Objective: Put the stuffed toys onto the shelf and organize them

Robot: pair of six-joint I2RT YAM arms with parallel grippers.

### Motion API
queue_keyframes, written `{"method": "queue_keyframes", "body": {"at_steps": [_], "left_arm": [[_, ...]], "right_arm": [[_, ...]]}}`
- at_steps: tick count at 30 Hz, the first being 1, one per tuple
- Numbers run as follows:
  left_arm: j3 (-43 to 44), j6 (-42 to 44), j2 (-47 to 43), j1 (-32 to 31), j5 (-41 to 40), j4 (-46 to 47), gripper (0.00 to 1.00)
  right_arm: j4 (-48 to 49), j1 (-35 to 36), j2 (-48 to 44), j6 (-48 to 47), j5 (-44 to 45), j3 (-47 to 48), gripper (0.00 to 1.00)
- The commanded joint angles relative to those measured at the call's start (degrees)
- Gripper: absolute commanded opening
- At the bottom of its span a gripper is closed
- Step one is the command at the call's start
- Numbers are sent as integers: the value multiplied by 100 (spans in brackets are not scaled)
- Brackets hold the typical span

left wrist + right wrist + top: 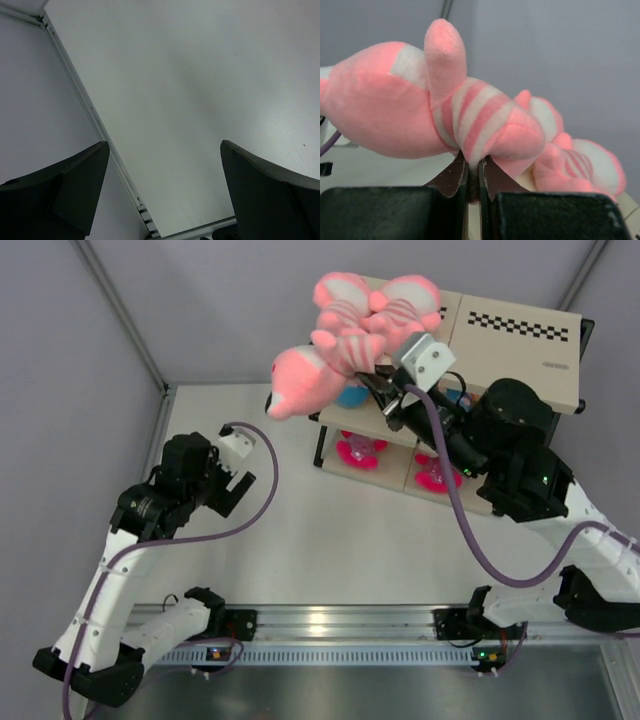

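My right gripper [372, 368] is shut on a pink striped stuffed toy [305, 375], pinching its striped body [470, 117], and holds it in the air at the left end of the shelf's top board [520, 350]. Two more pink striped toys [380, 302] lie on that top board, also seen in the right wrist view [570, 155]. Magenta-bodied toys [358, 450] lie on the lowest tier, and a blue toy [350, 395] shows on the middle tier. My left gripper [230, 490] is open and empty over the table at the left.
The shelf stands at the back right against the grey wall. A grey wall and a metal corner post [120, 310] bound the table on the left. An aluminium rail [330, 625] with both arm bases runs along the near edge.
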Motion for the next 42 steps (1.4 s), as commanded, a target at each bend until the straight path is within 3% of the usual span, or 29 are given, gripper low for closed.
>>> {"method": "queue_keyframes", "body": {"at_steps": [1,4,5,6,9,10,12,18,23,26,31,35,39,42], "left_arm": [[-177,-305,-59,116,-414,409,99],[-230,-305,-76,178,-290,426,99],[-239,-314,-76,186,-264,418,99],[-248,-305,-94,186,-211,426,99],[-283,-305,-120,195,-123,427,99],[-309,-305,-129,195,-62,427,99],[-335,-296,-129,195,-18,427,98],[-344,-305,-173,204,114,418,99],[-379,-252,-243,204,193,409,99],[-415,-244,-296,195,185,409,99],[-441,-226,-287,204,211,418,99],[-458,-235,-243,204,255,409,99],[-494,-226,-234,204,264,418,99],[-537,-182,-243,195,307,418,99]], "right_arm": [[975,319,13,-627,1469,541,0],[1817,425,-14,-1265,2566,691,0],[2150,425,4,-1626,3388,656,0],[3389,433,13,-2648,3805,447,0],[5268,171,249,-4577,4974,138,0],[5735,-13,415,-5366,5144,146,0],[5897,-628,478,-5733,5400,42,0],[5020,-1921,311,-5067,5470,-538,0],[4818,-2826,592,-5057,5645,-1066,0],[4625,-2871,698,-4970,5821,-1321,0],[2718,-2827,698,-3433,5866,-1137,1],[2295,-2740,733,-3115,5813,-1198,14],[1618,-2695,760,-2580,5752,-1076,40],[1547,-2538,594,-2561,5717,-1093,44]]}}
